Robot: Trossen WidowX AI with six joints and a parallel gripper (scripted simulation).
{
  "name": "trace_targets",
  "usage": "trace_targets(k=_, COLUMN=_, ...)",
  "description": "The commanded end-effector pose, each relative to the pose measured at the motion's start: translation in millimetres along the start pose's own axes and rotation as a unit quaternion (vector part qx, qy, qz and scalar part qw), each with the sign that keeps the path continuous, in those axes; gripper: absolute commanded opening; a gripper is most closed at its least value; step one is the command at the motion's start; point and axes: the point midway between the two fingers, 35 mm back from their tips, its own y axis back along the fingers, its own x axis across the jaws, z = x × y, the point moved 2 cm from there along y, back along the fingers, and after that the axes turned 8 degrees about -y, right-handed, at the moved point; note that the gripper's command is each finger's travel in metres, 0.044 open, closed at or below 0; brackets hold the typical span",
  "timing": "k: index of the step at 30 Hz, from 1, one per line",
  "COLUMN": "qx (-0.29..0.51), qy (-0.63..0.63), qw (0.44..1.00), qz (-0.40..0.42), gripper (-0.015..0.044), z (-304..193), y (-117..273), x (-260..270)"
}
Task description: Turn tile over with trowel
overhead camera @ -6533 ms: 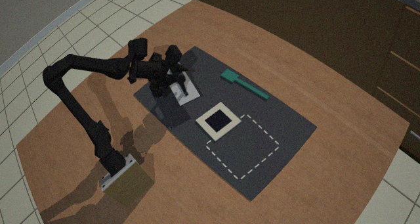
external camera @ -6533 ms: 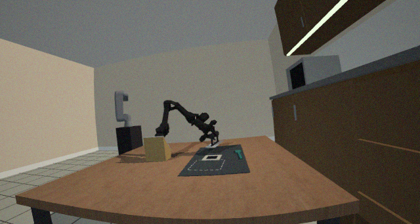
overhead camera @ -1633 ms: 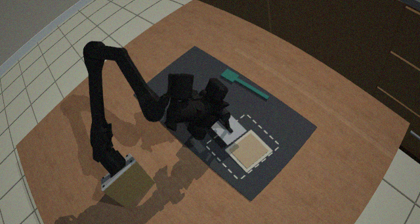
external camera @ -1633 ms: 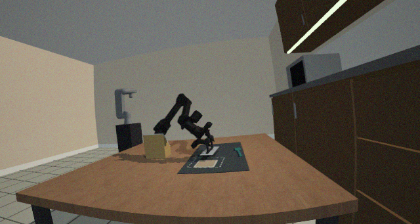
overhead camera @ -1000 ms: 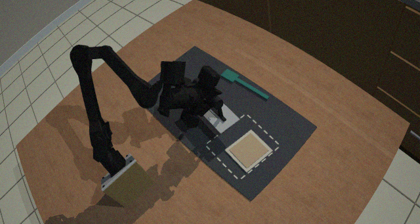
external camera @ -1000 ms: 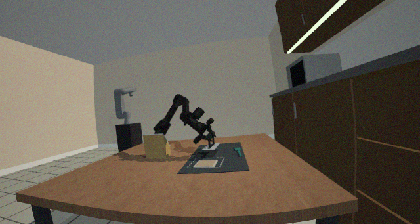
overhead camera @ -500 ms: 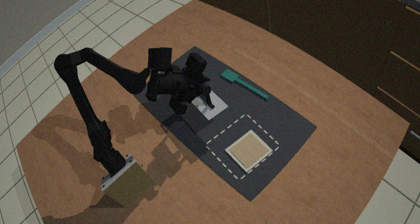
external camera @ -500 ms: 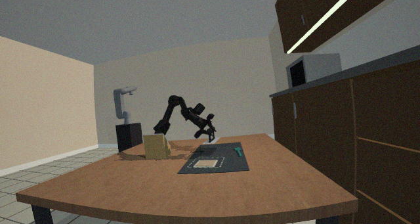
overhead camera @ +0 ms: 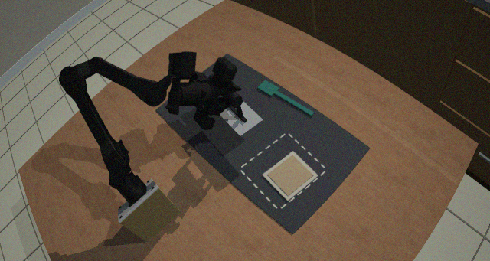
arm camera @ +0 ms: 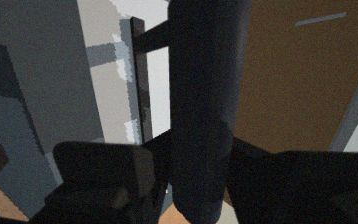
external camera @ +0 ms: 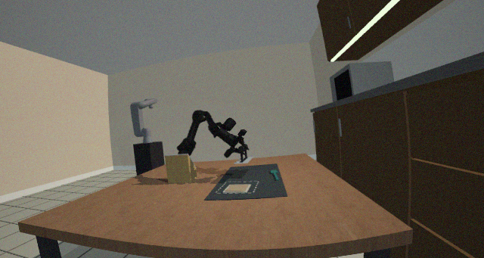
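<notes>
The tile (overhead camera: 292,174) (external camera: 237,188) lies flat on the mat (overhead camera: 337,150) (external camera: 278,191), its plain beige face and pale rim up; no mark shows. It is inside the dashed outline (overhead camera: 261,154) (external camera: 255,187), close to the outline's lower right side in the top view. My gripper (overhead camera: 227,106) (external camera: 242,150) (arm camera: 194,132) is shut on the small trowel's dark handle (arm camera: 200,95). The trowel's pale blade (overhead camera: 253,117) (external camera: 247,160) (arm camera: 160,95) is raised above the mat's far part, away from the tile. The fingertips are hard to make out in the top and exterior views.
A green spatula-like tool (overhead camera: 292,102) (external camera: 275,175) lies on the mat near its long far edge. The arm's base stands on a yellowish block (overhead camera: 151,215) (external camera: 178,169) on the wooden table (overhead camera: 383,200) (external camera: 212,224). Dark cabinets (overhead camera: 364,27) (external camera: 370,144) stand beyond the table's side.
</notes>
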Motion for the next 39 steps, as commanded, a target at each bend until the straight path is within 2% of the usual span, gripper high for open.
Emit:
trace_targets(k=1, qx=0.001, qy=-0.002, qw=1.000, qz=-0.005, gripper=0.0000, z=0.2, y=0.8, x=-2.4)
trace_targets(k=25, qx=0.003, qy=-0.003, qw=1.000, qz=-0.005, gripper=0.0000, z=-1.4, y=0.4, x=-3.4)
trace_targets(k=39, qx=0.052, qy=-0.033, qw=0.998, qz=-0.003, gripper=0.0000, z=-60.3, y=-11.4, x=-35.0)
